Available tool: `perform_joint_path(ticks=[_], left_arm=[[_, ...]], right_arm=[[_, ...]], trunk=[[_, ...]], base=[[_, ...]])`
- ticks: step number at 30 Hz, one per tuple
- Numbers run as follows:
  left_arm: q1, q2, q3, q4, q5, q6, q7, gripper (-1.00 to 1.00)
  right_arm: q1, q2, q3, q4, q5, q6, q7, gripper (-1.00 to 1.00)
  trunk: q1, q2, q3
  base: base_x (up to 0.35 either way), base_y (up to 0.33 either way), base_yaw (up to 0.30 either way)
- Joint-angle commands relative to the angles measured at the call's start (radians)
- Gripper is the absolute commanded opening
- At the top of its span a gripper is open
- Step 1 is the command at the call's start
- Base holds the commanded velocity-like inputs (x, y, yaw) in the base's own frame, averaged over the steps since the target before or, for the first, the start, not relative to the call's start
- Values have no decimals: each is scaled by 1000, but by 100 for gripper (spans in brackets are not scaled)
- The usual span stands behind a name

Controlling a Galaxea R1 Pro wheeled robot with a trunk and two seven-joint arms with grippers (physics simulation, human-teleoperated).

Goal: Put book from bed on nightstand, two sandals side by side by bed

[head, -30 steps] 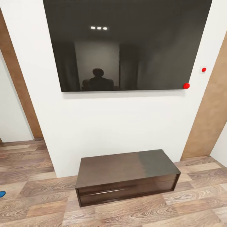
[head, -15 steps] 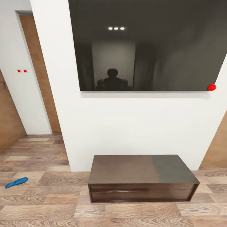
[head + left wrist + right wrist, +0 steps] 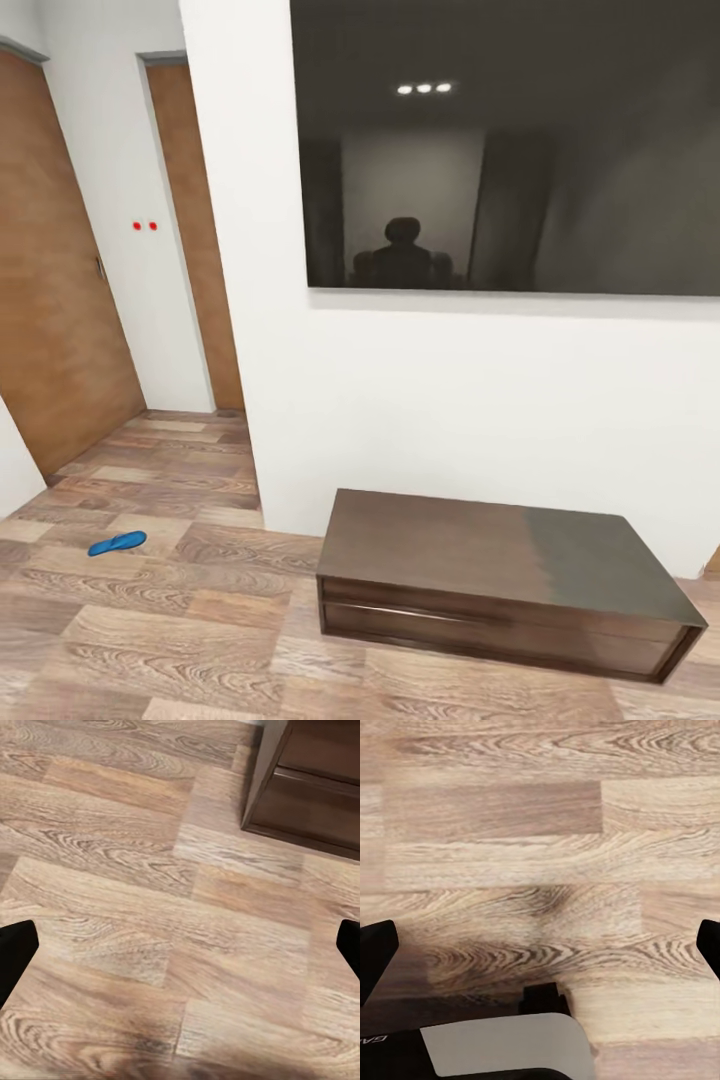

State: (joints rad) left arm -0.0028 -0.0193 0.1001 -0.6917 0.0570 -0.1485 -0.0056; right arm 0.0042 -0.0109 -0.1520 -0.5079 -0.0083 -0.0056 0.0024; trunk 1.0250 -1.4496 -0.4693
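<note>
One blue sandal (image 3: 117, 543) lies on the plank floor (image 3: 180, 620), well apart from the bench-like cabinet (image 3: 500, 580). Left gripper (image 3: 180, 949) and right gripper (image 3: 540, 949) fingers stand apart, empty.

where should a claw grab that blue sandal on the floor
The sandal lies flat and thin on the wood floor, so probably come straight down from above and pinch across its narrow width near the middle. Strap details are too small to tell.
</note>
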Motion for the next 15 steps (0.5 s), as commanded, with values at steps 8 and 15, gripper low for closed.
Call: perform_joint_path(ticks=[8,15], left_arm=[[0,-1,1,0,6,-2,-1,100],[0,-1,1,0,6,-2,-1,100]], right_arm=[[0,0,-1,-1,-1,-1,0,100],[0,0,-1,-1,-1,-1,0,100]], trunk=[[0,0,-1],[0,0,-1]], base=[[0,0,292],[0,0,292]])
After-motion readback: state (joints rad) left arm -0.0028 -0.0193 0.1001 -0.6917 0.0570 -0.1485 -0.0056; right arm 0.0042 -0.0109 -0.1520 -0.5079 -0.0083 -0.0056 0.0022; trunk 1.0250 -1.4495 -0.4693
